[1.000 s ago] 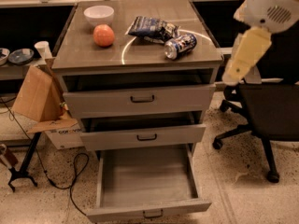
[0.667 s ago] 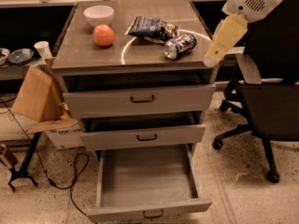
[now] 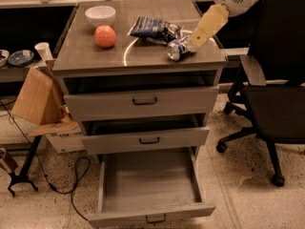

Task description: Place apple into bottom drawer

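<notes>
The apple, round and orange-red, sits on the left part of the grey cabinet top, just in front of a white bowl. The bottom drawer is pulled fully out and is empty, a deep grey tray with a small dark handle at its front. My gripper reaches in from the upper right and hangs over the right edge of the cabinet top. It is next to a blue can and far to the right of the apple. It holds nothing that I can see.
A blue snack bag lies at the top's centre. The two upper drawers are slightly open. A black office chair stands close on the right. A cardboard box and cables are on the left floor.
My gripper has moved left from beside the cabinet's right side to over the right edge of its top. The apple and drawers have not moved.
</notes>
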You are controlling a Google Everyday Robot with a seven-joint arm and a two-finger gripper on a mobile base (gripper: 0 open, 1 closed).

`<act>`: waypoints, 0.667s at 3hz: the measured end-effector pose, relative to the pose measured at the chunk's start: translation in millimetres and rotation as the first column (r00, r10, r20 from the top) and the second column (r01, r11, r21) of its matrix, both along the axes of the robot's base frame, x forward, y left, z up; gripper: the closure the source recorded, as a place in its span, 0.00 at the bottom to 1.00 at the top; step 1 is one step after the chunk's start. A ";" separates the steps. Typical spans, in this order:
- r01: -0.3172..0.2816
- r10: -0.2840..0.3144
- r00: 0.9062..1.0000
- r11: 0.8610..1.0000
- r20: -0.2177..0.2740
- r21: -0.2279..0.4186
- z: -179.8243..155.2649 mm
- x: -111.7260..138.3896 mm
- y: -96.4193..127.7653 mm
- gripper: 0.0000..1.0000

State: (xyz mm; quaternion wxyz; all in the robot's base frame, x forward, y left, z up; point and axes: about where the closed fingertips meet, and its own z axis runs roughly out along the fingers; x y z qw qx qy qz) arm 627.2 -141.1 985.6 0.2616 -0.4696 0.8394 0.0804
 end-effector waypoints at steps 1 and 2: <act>0.029 -0.028 1.000 0.999 -0.008 0.040 -4.3 1.6 -0.7 0.00; 0.069 -0.067 0.998 0.987 -0.018 0.148 -10.3 1.5 37.2 0.00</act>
